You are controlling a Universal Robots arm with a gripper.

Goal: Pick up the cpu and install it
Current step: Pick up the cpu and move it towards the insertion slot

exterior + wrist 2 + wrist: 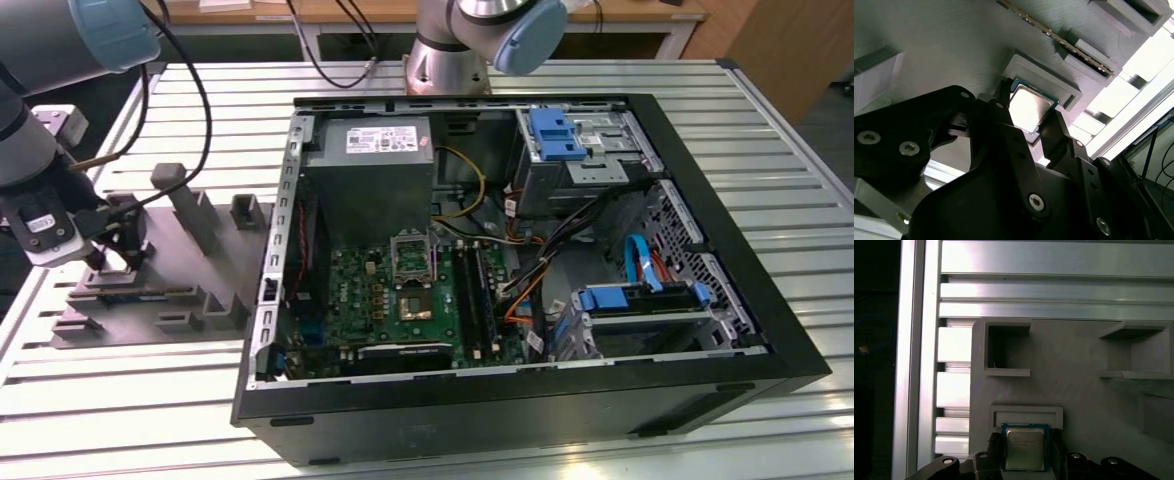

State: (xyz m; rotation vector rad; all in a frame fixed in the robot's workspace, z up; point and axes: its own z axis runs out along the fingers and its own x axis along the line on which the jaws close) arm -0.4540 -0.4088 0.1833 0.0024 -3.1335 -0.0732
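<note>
End effector [1028, 112] astride cpu [1025, 447], chip in grey holder [1026, 412] pocket on bench [1054, 290]; clamped.

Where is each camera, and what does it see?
Exterior view: off the arm, high, looking down on computer case, grey tray, gripper.
First wrist view: on the arm, facing the cpu; gripper parts show.
Second wrist view: on the arm, slanting past the gripper.
Both wrist views share cpu and tray.

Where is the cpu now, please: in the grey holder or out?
In: the cpu lies flat on the grey holder, against its raised frame.
</note>
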